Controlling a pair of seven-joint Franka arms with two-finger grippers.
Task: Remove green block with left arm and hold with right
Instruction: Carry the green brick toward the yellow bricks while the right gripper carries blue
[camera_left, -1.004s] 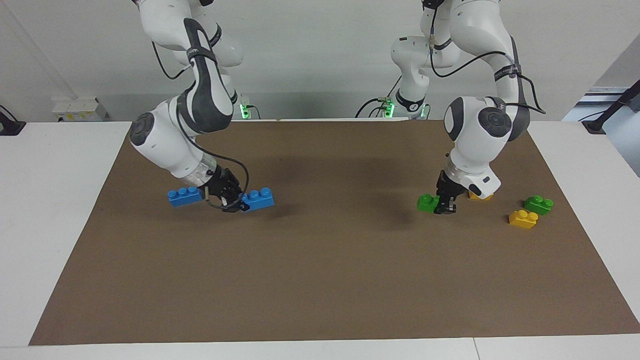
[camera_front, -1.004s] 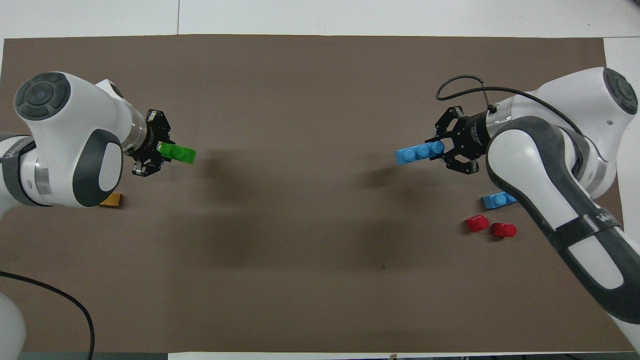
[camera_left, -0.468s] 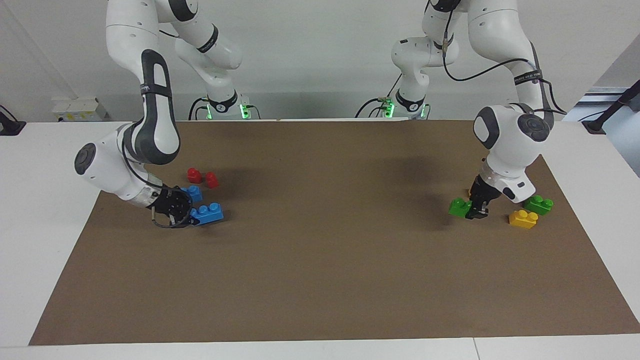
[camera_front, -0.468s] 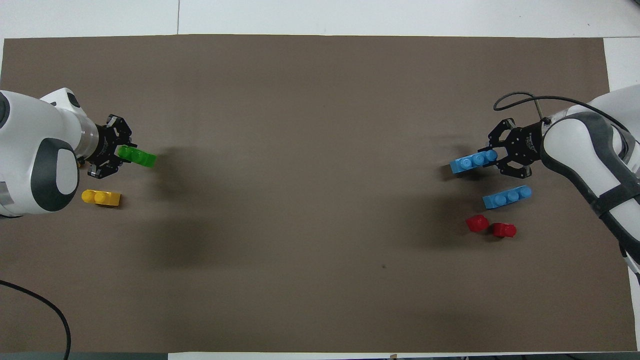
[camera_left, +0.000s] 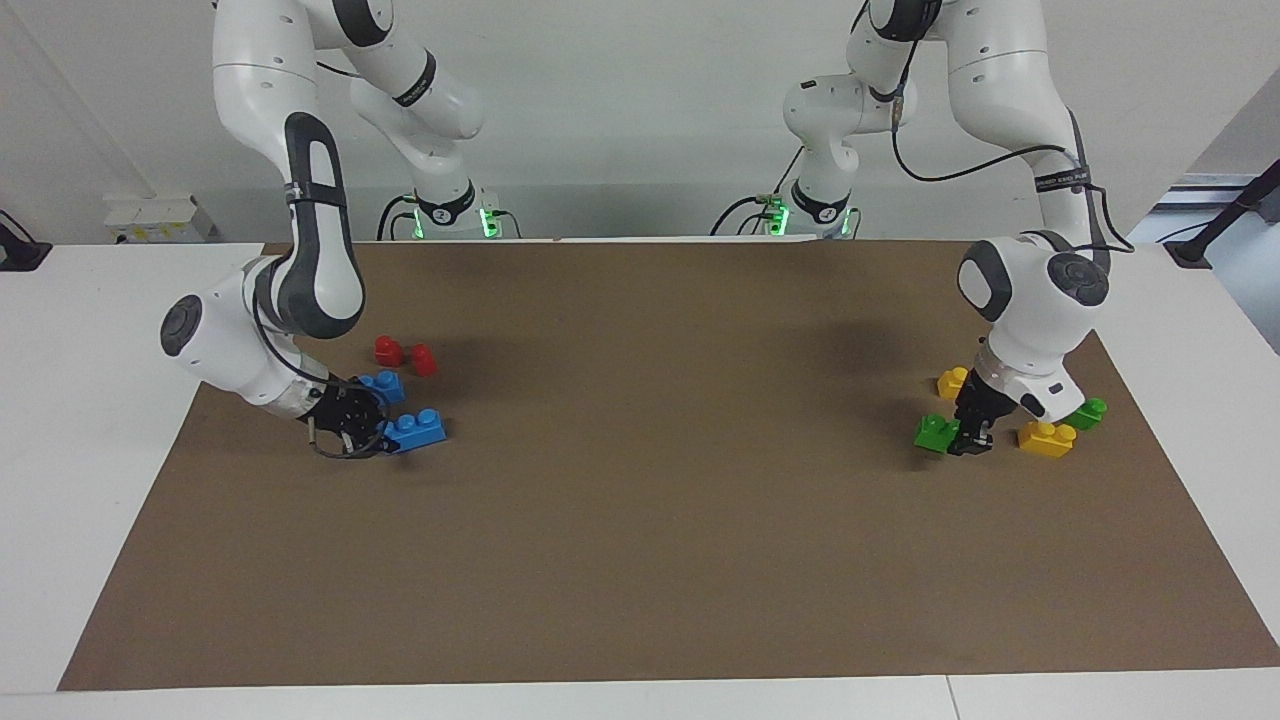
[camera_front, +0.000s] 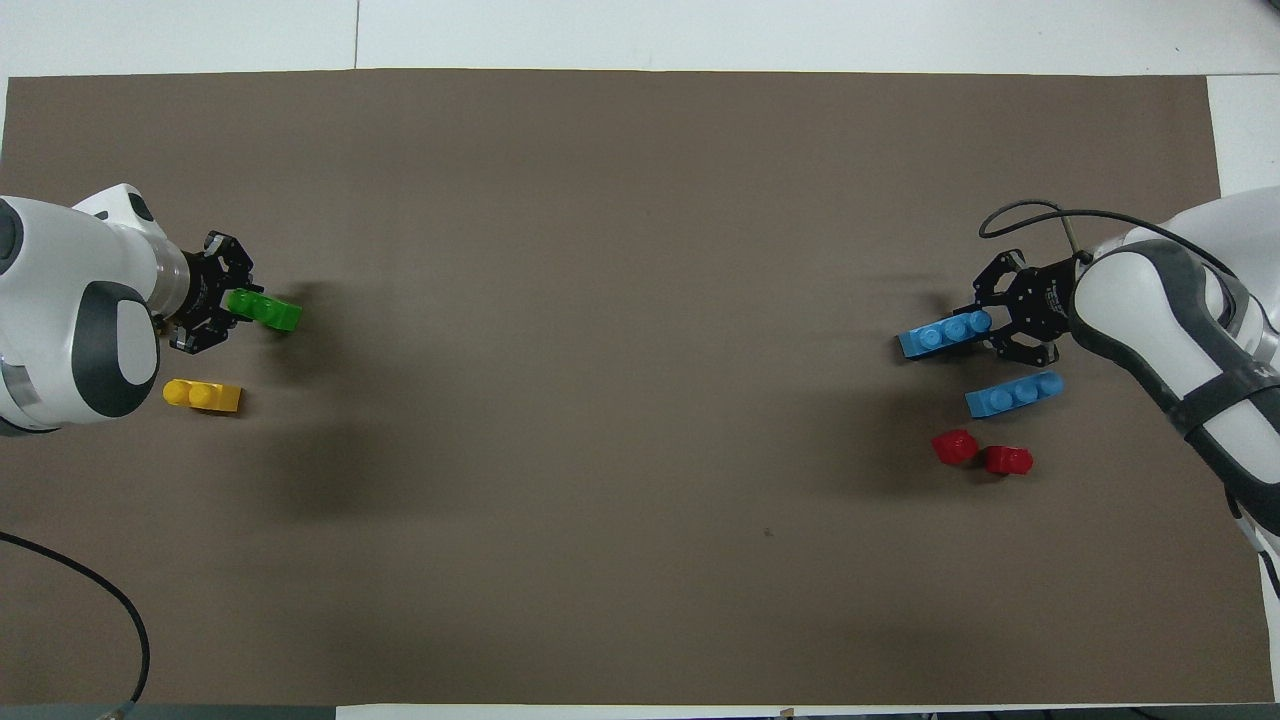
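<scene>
The green block (camera_left: 935, 432) is a small bright green two-stud brick, down at the brown mat (camera_left: 640, 560) at the left arm's end of the table. My left gripper (camera_left: 962, 440) is shut on one end of it; in the overhead view the block (camera_front: 268, 312) sticks out from the gripper (camera_front: 232, 304). My right gripper (camera_left: 375, 432) is low at the right arm's end, shut on a blue three-stud brick (camera_left: 420, 430) that sits at the mat. In the overhead view the gripper (camera_front: 985, 325) holds the blue brick (camera_front: 943, 335) by one end.
By the left gripper lie two yellow bricks (camera_left: 1046, 438) (camera_left: 952, 381) and a second green block (camera_left: 1088, 410). By the right gripper lie another blue brick (camera_left: 383, 383) and two red pieces (camera_left: 387, 350) (camera_left: 424, 360).
Both arms have swung apart from the middle toward their own ends of the table and lowered. The left carried the green block, the right the blue brick, down to the mat.
</scene>
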